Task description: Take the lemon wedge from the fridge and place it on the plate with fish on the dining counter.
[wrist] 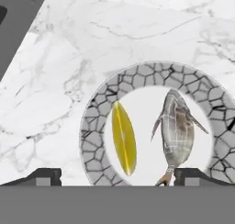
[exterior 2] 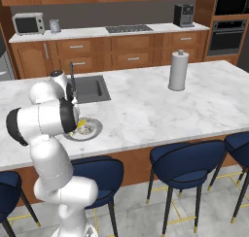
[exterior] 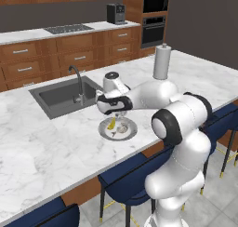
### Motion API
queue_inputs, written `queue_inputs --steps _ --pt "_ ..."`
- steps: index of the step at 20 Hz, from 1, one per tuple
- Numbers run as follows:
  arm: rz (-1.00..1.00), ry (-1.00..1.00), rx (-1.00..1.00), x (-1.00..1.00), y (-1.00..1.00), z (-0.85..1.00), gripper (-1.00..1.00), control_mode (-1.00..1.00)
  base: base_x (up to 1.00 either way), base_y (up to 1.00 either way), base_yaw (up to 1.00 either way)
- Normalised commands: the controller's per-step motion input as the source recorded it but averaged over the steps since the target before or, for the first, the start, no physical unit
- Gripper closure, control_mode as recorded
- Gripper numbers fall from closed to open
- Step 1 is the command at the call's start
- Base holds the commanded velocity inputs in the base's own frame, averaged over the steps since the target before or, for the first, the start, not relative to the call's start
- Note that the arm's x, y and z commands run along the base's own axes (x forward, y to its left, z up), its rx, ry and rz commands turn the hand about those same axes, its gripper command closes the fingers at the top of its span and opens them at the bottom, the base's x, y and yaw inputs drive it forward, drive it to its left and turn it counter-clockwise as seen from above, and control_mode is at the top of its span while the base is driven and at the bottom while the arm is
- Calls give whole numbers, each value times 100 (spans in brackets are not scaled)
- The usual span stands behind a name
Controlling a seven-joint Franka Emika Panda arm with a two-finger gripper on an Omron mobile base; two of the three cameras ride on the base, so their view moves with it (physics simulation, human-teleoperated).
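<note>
The lemon (wrist: 124, 138) lies flat on the plate (wrist: 94, 140). It is on the bare white middle of the plate, just beside the fish (wrist: 176, 129). The two do not touch; a thin strip of white plate shows between them. In the hand view the lemon's long side runs up and down, about the same way as the fish.

The gripper (wrist: 117, 176) hangs right above the plate. The jaws are spread wide, one dark tip off to each side of the lemon, and nothing is between them. The lemon sits between the two tips and a bit ahead of them, free of both. Its long side runs across the line from tip to tip.

In the left base view the gripper (exterior: 119, 113) is just over the plate (exterior: 130, 133), with the yellow lemon (exterior: 111, 123) under it. The plate rests on the white surface (exterior: 46, 147) near its front edge, beside the sink (exterior: 60, 96). The right base view shows the plate (exterior 2: 95, 129) partly behind the arm.

I think the placing is done. The next move is likely just to lift the hand straight up. The tips sit well apart from the lemon, so it should stay put.
</note>
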Motion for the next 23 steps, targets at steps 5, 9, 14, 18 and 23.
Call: queue_inputs --steps 5,9,14,18,23 --pt "-9 -1 13 -100 -49 100 -100 -100 0 0 0" --pt "0 -5 9 -100 -53 84 -100 -100 0 0 0" --pt "0 -18 0 -100 -59 56 -100 -100 0 0 0" --pt "0 -20 -9 -100 -61 25 -100 -100 0 0 0" --pt "0 -50 -27 -100 -23 0 -100 -100 0 0 0"
